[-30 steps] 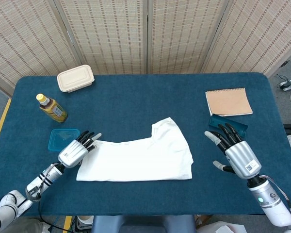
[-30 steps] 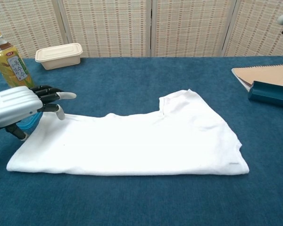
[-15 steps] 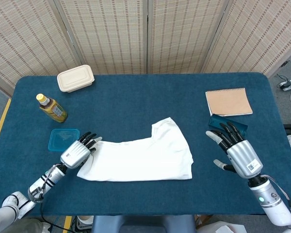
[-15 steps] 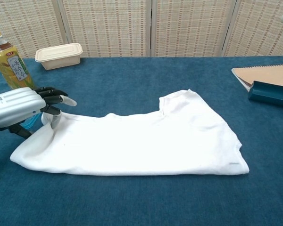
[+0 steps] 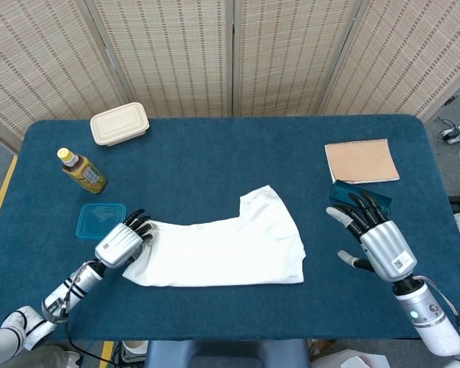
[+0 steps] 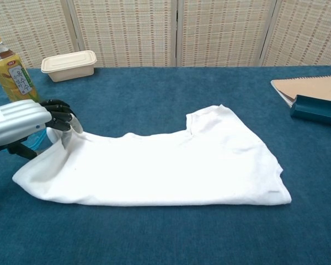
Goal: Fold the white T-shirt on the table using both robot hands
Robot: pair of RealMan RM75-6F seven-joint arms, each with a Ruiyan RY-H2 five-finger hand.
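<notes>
Left hand [image 6: 23, 122] grips the left end of the white T-shirt [image 5: 226, 249], its dark fingers [image 6: 59, 115] curled into the cloth so that this corner is bunched and raised a little off the table [image 5: 215, 161]. Elsewhere the shirt lies flat, folded into a long band near the front middle of the blue table, a sleeve toward the back. Over on the other side, the right hand [image 5: 374, 239] hovers well apart from the shirt, fingers spread wide and holding nothing. Just behind that hand lies a teal box [image 5: 360, 199], touching the near edge of a tan notebook [image 5: 361, 160]. Beside the left hand sits a teal lid [image 5: 99, 220], with a tea bottle [image 5: 81, 171] behind it and a beige lunch box [image 5: 119, 123] near the back edge
</notes>
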